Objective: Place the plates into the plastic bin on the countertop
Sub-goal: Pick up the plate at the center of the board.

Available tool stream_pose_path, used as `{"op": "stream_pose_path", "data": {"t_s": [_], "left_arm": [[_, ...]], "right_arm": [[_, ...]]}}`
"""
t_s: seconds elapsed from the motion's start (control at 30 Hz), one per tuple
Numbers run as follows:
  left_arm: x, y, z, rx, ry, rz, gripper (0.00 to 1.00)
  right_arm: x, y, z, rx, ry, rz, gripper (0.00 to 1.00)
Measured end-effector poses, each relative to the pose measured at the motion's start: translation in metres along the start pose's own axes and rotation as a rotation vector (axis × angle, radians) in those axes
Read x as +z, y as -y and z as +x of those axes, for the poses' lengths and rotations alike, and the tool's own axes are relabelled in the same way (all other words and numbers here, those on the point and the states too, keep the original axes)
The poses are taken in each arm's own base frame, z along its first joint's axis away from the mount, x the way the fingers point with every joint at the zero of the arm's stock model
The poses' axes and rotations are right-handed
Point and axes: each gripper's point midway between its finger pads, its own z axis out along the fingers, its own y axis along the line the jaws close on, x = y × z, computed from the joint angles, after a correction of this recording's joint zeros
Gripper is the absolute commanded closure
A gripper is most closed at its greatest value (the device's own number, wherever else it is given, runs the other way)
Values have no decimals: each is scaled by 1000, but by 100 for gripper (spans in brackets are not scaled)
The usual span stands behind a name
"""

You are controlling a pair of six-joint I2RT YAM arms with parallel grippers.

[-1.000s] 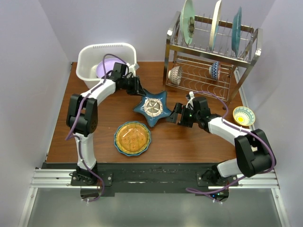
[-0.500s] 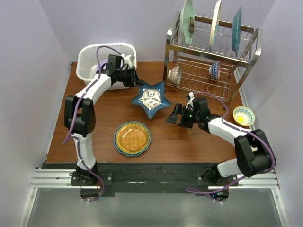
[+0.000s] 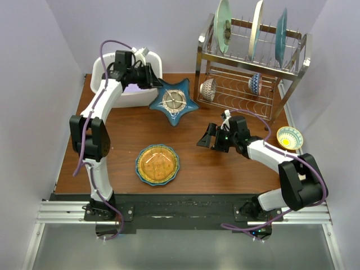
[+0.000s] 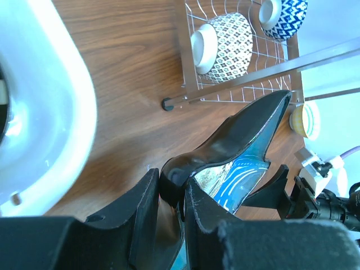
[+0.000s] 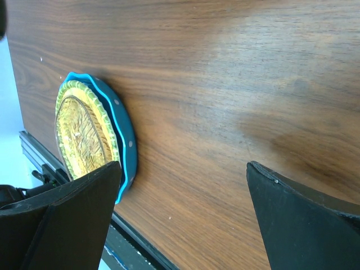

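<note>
My left gripper (image 3: 153,84) is shut on one point of the blue star-shaped plate (image 3: 173,102), holding it lifted and tilted just right of the plastic bin (image 3: 109,63). In the left wrist view the fingers (image 4: 145,205) pinch the star plate's (image 4: 243,151) dark rim, with the bin's white wall (image 4: 53,112) at left. A sliver of lavender plate (image 3: 131,88) shows inside the bin. The amber plate with a blue-green rim (image 3: 157,164) lies flat on the countertop (image 3: 124,132). My right gripper (image 3: 209,136) hovers open right of it, the same plate (image 5: 84,135) by its left finger.
A steel wire dish rack (image 3: 253,67) stands at the back right, three plates upright on top and two patterned bowls (image 4: 222,48) below. A small yellow bowl (image 3: 289,138) sits near the right edge. The black front edge (image 3: 180,199) bounds the countertop.
The left arm has lifted the star plate off the countertop and carried it back and left, up to the bin's right side. The right gripper has not moved and stays open.
</note>
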Motion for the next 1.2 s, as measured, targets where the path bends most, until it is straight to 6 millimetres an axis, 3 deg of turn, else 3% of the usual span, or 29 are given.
{"op": "stream_pose_path", "data": {"t_s": [0.33, 1.2], "left_arm": [[-17, -19, -13, -49, 27, -15, 100], [-51, -43, -68, -130, 192, -10, 100]], "right_arm": [[0, -2, 2, -2, -6, -6, 3], [4, -14, 15, -41, -43, -13, 3]]}}
